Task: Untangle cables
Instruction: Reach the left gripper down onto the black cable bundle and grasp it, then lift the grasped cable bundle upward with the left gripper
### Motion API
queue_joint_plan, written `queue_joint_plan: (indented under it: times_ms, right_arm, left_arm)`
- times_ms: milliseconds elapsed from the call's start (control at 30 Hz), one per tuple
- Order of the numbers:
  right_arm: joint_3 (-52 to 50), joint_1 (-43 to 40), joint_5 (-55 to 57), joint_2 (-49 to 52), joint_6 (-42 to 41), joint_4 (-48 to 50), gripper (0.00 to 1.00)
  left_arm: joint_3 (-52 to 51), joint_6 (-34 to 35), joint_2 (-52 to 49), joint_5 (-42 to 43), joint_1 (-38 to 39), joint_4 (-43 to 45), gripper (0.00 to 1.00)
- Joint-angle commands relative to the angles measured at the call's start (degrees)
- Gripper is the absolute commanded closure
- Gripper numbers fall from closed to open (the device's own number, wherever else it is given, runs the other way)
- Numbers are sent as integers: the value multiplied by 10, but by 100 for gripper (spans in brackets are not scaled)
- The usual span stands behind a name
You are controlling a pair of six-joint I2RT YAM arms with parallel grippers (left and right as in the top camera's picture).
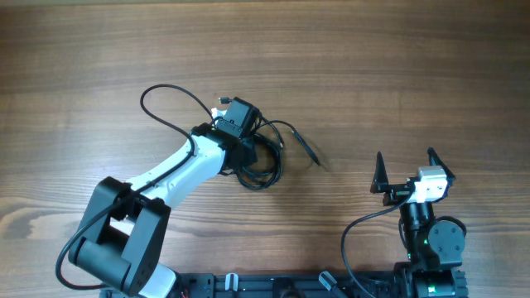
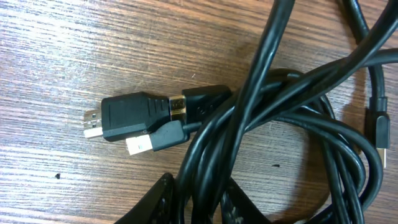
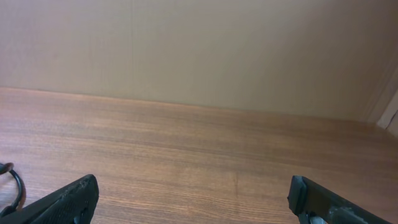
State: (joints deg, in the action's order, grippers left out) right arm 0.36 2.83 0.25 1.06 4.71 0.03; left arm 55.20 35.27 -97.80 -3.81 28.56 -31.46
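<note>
The task looks barely begun. The cables [image 1: 263, 174] lie as one knot near the middle of the table [image 1: 373, 50], a little to the left. On the near side of the heap several strands are coiled together in overlapping rings. Just beyond the coil, the left wrist view shows strands crossing over and under each other beside a chunky black plug [image 2: 127, 117]. A smaller white-tipped plug [image 2: 149, 142] lies touching it, and a third connector [image 2: 380, 127] sits at the right of that view. Only one thin end [image 1: 308, 151] trails clear of the knot, toward the right edge. No cord lies separate yet, so by my reading all the sorting is left: pull one cord free, set it apart, then repeat. As for the arms, both bases sit at the near edge. The right arm is folded upright close to the near right corner. The right gripper [image 1: 405, 159] has its fingers spread wide with nothing between them, and it is well apart from the knot over bare wood. The left arm reaches diagonally from the near left corner toward the centre, wrist tipped down over the heap. The left gripper [image 2: 199, 208] stands narrow, with its dark fingertips [image 2: 158, 198] pressed on either side of a few strands at the left rim of the coil. That looks like a pinch, but I cannot tell how firm it is.
</note>
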Motion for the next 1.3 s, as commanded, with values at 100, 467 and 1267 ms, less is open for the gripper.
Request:
queue_joint_plan:
  times_ms: [100, 467, 1267]
  right_arm:
    - [0, -3, 8, -3, -6, 4, 0]
    - [0, -3, 8, -3, -6, 4, 0]
    - [0, -3, 8, -3, -6, 4, 0]
  left_arm:
    - [10, 2, -28, -8, 2, 19, 80]
    - [10, 1, -28, -8, 2, 26, 96]
    - [10, -205, 175, -8, 2, 64, 96]
